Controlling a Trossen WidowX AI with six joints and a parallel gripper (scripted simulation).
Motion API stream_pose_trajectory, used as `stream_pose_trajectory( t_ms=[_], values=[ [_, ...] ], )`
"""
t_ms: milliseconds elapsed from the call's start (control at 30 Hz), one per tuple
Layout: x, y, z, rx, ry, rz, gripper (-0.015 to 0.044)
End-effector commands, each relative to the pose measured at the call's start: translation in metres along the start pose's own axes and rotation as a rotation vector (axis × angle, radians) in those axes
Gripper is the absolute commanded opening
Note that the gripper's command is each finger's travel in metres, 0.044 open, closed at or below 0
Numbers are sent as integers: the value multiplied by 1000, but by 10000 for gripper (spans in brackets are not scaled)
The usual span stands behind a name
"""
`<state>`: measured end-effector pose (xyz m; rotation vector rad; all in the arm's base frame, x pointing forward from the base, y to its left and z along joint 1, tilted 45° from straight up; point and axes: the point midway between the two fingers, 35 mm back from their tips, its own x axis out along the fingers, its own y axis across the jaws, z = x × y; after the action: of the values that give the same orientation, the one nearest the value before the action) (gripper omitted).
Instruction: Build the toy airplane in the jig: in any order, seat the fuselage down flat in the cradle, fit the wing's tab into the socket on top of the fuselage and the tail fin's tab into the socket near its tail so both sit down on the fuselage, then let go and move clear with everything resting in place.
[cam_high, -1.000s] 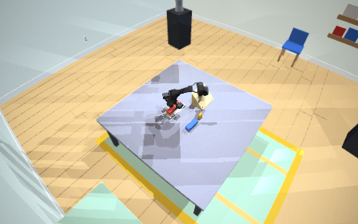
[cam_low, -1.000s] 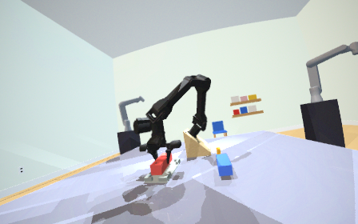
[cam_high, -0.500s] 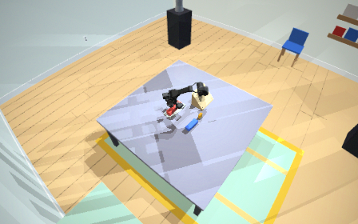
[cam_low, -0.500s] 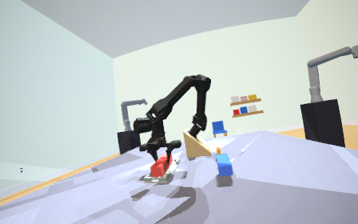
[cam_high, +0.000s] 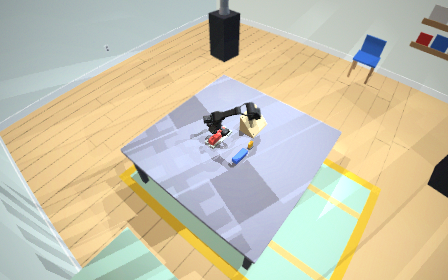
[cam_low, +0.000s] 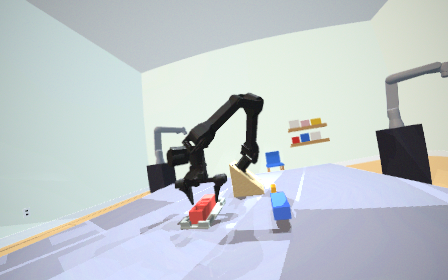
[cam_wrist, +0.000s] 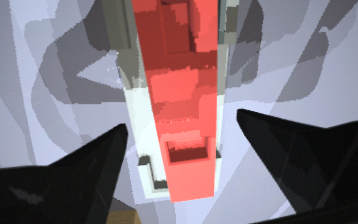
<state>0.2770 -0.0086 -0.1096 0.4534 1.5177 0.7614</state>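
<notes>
Now end effector (cam_low: 202, 190) spread above fuselage (cam_low: 202, 208)

The fuselage (cam_low: 202, 208) is seated in the cradle (cam_low: 199, 223) near the desk's middle, with the wing (cam_low: 281, 205) laid just beside it toward the right edge.

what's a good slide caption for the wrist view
Open tool poised above the red fuselage lying in the pale cradle, its fingers clear on both sides.

No writing, labels, brand marks, numbers or signs can be read anywhere in these views, on any object or surface.
</notes>
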Motion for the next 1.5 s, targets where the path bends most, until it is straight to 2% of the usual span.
stream_pose_trajectory(
  t_ms=[0, 133, 500, 567, 800, 1033, 1233, 1367, 1467],
  values=[
    [-39, -5, 5, -3, -14, -16, 440],
    [-100, -2, 0, 0, -14, -12, 440],
    [-100, -5, 5, 62, -15, -13, 440],
    [-101, 15, 18, 65, -15, -25, 440],
    [-98, 133, 63, 70, -23, -42, 440],
    [-88, 253, 61, 61, -16, 3, 440],
    [-85, 256, 61, 61, -16, 5, 440],
    [-47, 257, 61, 60, -16, 7, 440],
    [-45, 257, 61, 60, -16, 7, 440]
  ],
)
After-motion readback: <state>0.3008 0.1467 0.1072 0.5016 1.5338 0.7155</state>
